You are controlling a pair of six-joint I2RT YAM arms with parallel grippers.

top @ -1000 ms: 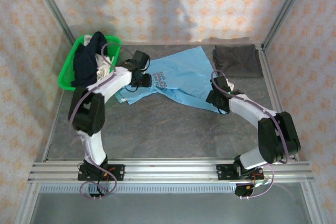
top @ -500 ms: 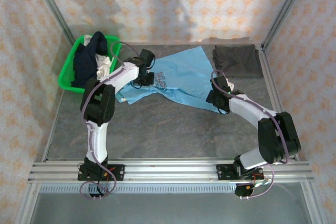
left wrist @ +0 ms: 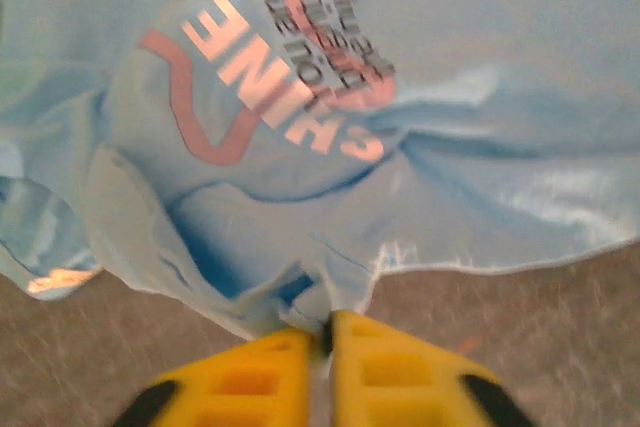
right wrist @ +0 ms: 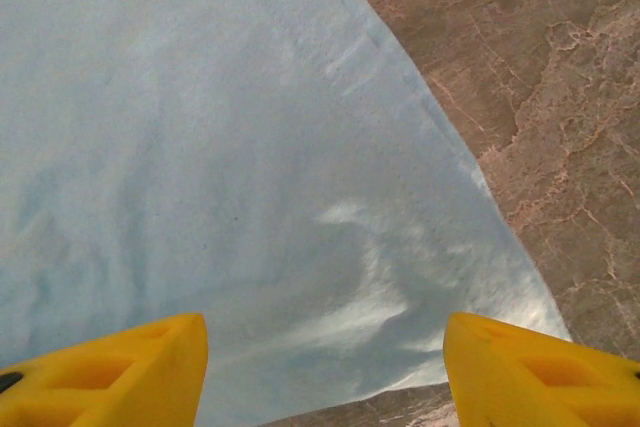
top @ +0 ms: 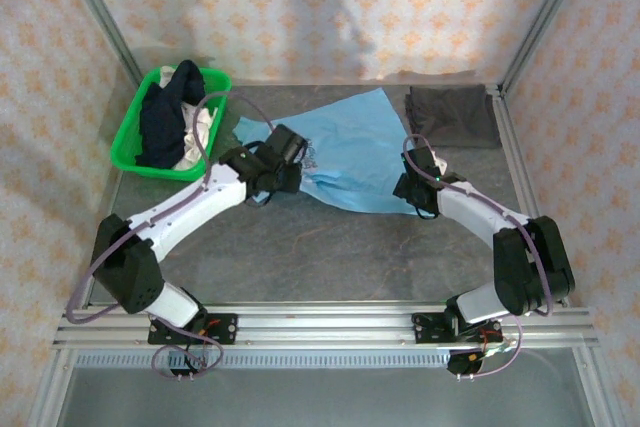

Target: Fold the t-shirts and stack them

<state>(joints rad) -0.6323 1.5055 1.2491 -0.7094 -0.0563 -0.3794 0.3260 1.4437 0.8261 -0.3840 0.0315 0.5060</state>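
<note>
I note the light blue t-shirt (top: pixel 350 152) rumpled, lettering up, at 12 o'clock. The dark grey t-shirt (top: pixel 452 115) lies folded at 1 o'clock.

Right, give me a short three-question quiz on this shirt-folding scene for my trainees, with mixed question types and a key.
1. True or false: the right gripper hangs open over the light blue t-shirt.
2. What is the left gripper pinching? A the blue shirt's edge; B a cardboard box; C nothing.
3. Fill in: the folded dark grey t-shirt lies at the table's far ____ corner.
Key: 1 true; 2 A; 3 right.
</note>
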